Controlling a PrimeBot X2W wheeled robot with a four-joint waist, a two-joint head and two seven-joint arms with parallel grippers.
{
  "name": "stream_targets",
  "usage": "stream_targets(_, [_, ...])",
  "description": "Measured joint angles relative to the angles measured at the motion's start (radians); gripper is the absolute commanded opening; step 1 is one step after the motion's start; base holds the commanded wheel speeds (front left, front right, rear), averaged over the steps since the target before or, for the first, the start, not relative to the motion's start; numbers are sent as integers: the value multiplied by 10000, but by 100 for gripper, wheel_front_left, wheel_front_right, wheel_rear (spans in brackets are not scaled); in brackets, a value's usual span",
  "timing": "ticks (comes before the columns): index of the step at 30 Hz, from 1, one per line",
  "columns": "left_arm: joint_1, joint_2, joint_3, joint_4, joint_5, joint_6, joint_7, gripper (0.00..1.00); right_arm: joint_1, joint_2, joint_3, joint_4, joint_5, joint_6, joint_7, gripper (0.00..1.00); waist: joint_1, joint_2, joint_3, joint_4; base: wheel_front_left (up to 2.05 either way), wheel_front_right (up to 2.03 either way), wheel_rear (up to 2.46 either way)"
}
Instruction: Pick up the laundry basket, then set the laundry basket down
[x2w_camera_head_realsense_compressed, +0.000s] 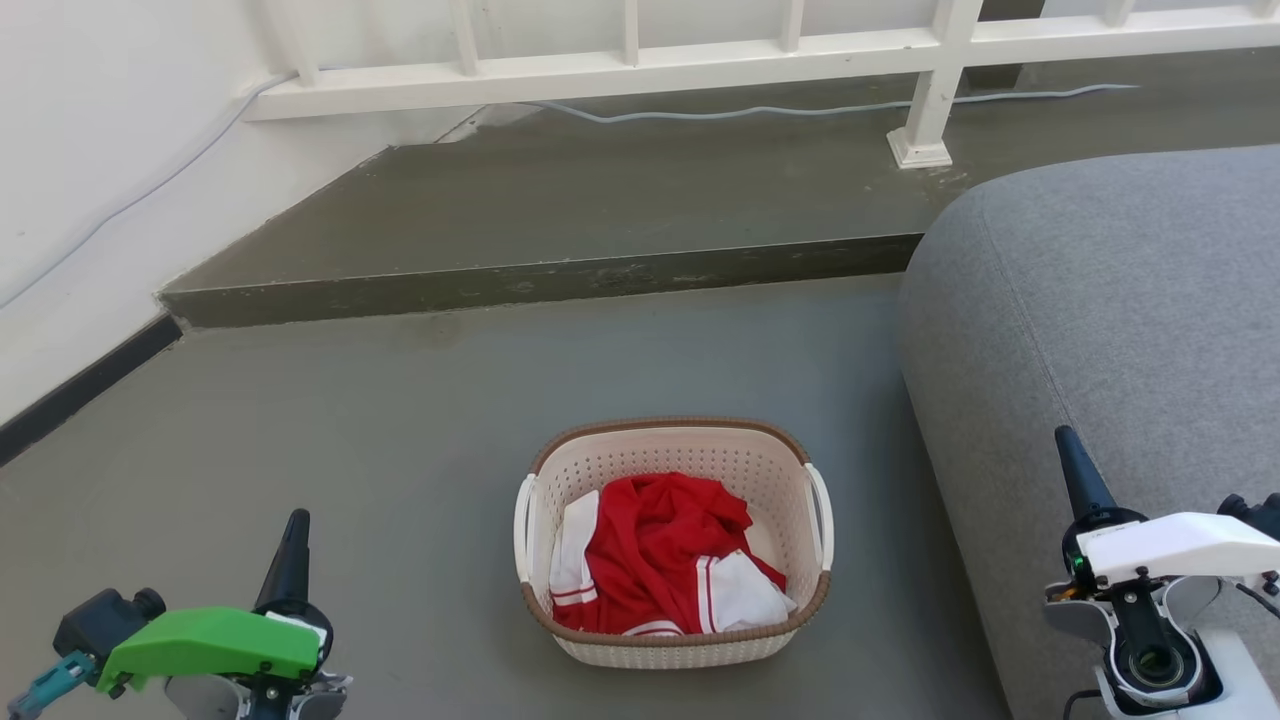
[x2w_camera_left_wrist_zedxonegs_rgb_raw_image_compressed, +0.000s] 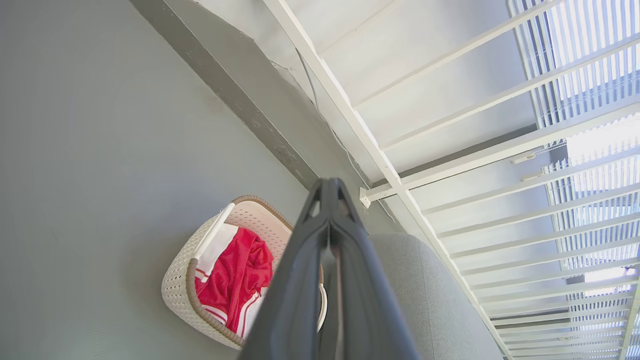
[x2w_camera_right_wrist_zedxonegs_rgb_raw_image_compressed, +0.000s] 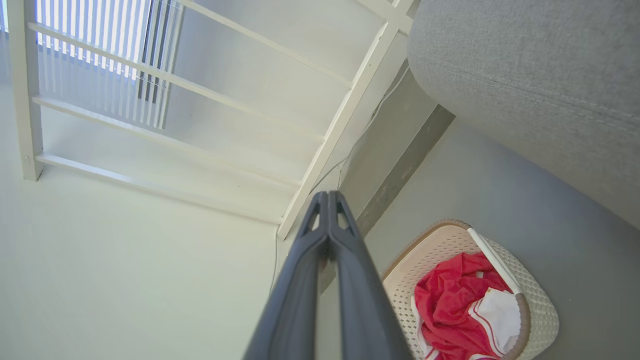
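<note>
— Basket (x2w_camera_head_realsense_compressed: 670, 455) stands upright on the floor (x2w_camera_head_realsense_compressed: 400, 450), we agree? It is between our two arms, just beside the sofa (x2w_camera_head_realsense_compressed: 1100, 300), with red and white clothes (x2w_camera_head_realsense_compressed: 660, 545) heaped inside.

— We do. Both our grippers are well apart from it: the left gripper (x2w_camera_head_realsense_compressed: 296, 535) is low on our left and the right gripper (x2w_camera_head_realsense_compressed: 1070, 455) is over the sofa's edge. In each wrist view the fingers are pressed together, pinching nothing.

— So we can't tell whether it waits to be lifted or sits where it was set down. The scene fits either.

— Then let's weigh the risks that hold both ways. The sofa crowds our right arm. A swing on that side could brush the cushion, or clip the right handle (x2w_camera_head_realsense_compressed: 820, 515) and shove the basket.

— And if we do carry it, the handles look like thin loops, one on each side. We judge that uneven height between our arms would tilt it, and the clothes could slide to the low end.

— Fingers held together can't take a handle either. Coming in like that, we'd likely just push the plastic, which looks light, across the floor.

— The step (x2w_camera_head_realsense_compressed: 540, 280) behind is well apart, so it's no worry.
</note>
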Motion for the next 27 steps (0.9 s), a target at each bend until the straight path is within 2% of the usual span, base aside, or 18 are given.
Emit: stream_targets(27, [-144, -29, 832, -4, -3463, -169, 957, 0, -136, 297, -1012, -84, 3381, 263, 961, 0, 0, 0, -45, 171, 0, 0, 0])
